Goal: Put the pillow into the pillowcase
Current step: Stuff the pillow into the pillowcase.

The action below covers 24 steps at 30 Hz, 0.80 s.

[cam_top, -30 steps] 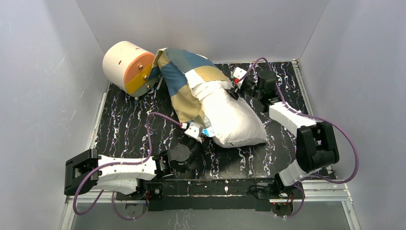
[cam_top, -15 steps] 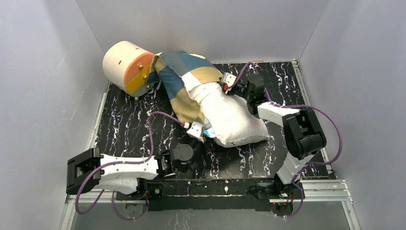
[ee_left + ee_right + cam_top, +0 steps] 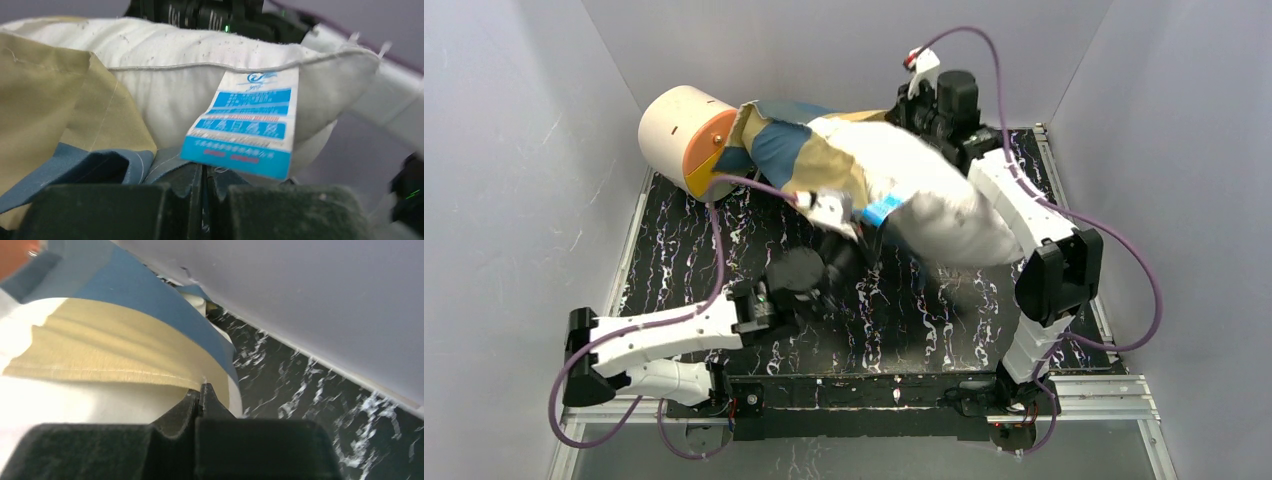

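Jaws of the left gripper (image 3: 204, 172) are pressed together, pinching the blue hem of the pillowcase (image 3: 799, 160) at its open mouth, directly beneath a blue-and-white label (image 3: 244, 122) sewn to the seam of the pillow (image 3: 954, 215). Jaws of the right gripper (image 3: 201, 392) are likewise closed, clamped on the tan-and-blue edge of the same cover on its far side, close to the back wall (image 3: 300, 290). In the overhead view the pillow is held up above the far half of the table (image 3: 674, 270), between the two grippers. Its left portion is inside the cover. Its plain white right portion is exposed and lies against the right forearm. The cover's closed corner reaches the orange face of a cream cylinder (image 3: 679, 125) at the far left; contact there cannot be confirmed. The left arm extends diagonally from the near left corner to the mouth of the cover.
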Tool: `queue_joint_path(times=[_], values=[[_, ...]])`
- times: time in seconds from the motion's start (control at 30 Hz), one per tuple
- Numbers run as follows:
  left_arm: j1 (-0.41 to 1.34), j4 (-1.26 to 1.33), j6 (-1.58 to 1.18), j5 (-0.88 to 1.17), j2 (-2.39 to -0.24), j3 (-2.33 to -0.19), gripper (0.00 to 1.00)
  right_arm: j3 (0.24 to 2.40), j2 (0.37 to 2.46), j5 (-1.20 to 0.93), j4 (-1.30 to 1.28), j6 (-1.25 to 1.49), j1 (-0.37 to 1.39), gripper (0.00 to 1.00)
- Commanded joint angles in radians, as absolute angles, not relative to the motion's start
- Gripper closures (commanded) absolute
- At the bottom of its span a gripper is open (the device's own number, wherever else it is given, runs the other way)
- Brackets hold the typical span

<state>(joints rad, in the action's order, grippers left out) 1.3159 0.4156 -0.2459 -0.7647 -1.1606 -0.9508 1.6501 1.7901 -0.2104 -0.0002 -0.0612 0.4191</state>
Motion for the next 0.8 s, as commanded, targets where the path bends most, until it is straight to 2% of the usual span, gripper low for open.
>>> queue_joint_path(times=[0.0,0.2,0.4,0.47,0.57,0.67,0.77], values=[[1.313,0.358,-0.144,-0.732,-1.158,-1.348,1.0,1.958,1.769,-0.288,-0.658,0.258,0.425,0.99],[1.293,0.108,-0.018,-0.715,-1.345,-1.906,1.0,2.141,1.644,-0.404,-0.973,0.366,0.406,0.99],[1.261,-0.326,0.008,-0.762,-1.645,-2.476,1.0,2.237,1.529,-0.567,-0.975,0.512,0.388,0.99],[1.208,-0.396,-0.093,-0.708,-1.672,-2.493,1.0,2.169,1.5,-0.671,-0.877,0.623,0.382,0.99],[0.953,-0.466,-0.398,-0.402,-1.645,-2.361,1.0,2.004,1.413,-0.764,-0.613,0.85,0.378,0.99],[0.749,-0.451,-0.587,-0.134,-1.653,-2.237,1.0,1.886,1.348,-0.771,-0.379,1.077,0.367,0.99],[0.648,-0.406,-0.692,0.055,-1.725,-2.19,1.0,1.758,1.331,-0.747,-0.16,1.331,0.347,0.99]])
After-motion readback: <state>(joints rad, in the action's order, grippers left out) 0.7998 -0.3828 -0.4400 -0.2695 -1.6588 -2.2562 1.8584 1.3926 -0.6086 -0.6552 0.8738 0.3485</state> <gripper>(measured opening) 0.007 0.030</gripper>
